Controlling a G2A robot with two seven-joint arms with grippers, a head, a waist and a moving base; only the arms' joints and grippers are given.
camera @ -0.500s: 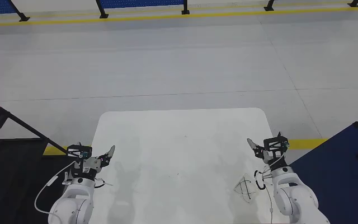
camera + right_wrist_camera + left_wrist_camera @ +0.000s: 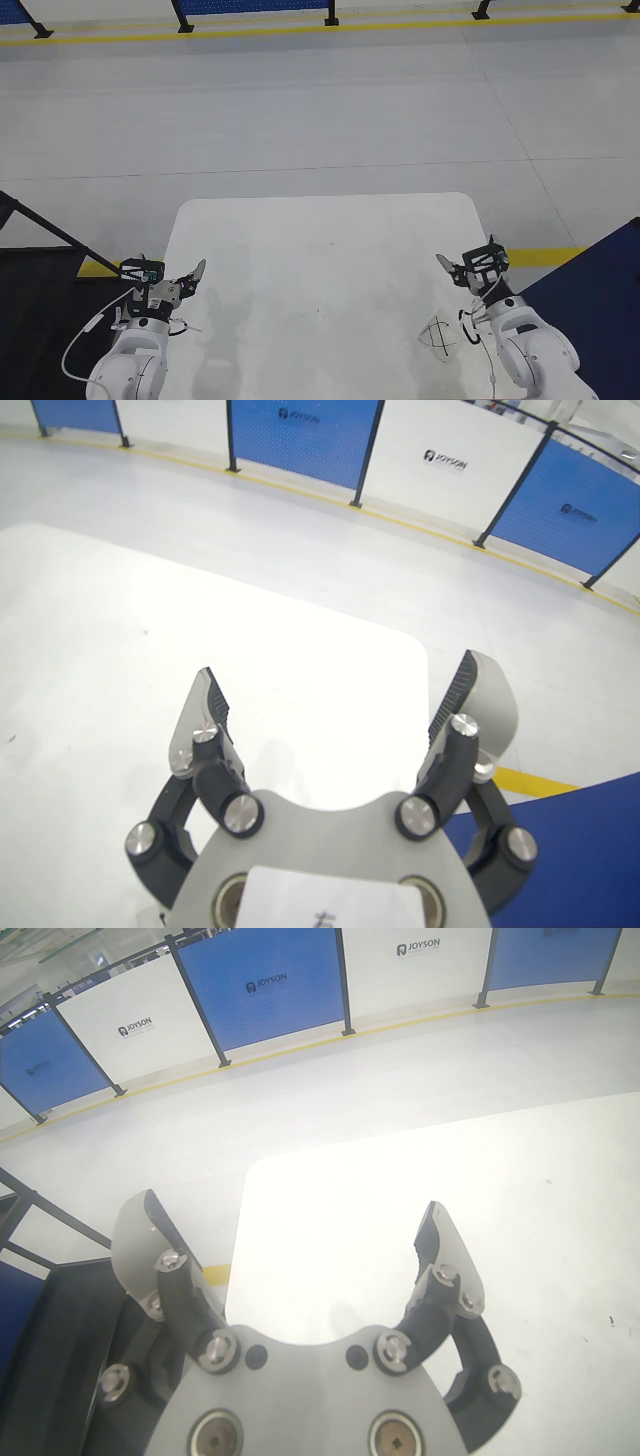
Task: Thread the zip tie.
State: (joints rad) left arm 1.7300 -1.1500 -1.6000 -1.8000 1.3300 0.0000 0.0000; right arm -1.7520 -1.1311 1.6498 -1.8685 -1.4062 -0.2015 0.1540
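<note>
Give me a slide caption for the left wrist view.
Left gripper, open and empty, at the white table's edge.

The flat white round-cornered table [image 2: 320, 250] is plain, with a few tiny dark specks. The silver metal left gripper [image 2: 292, 1203] has black linkages and black ribbed pads [image 2: 425, 1238]. The right gripper [image 2: 337, 664] is coloured alike, its pads finely ridged. The smooth pale grey floor [image 2: 300, 100] carries a yellow painted line [image 2: 300, 28]. The fence's blue panels [image 2: 260, 988] and white panels [image 2: 150, 1028] alternate, dotted all over, between black posts [image 2: 344, 978]
</note>
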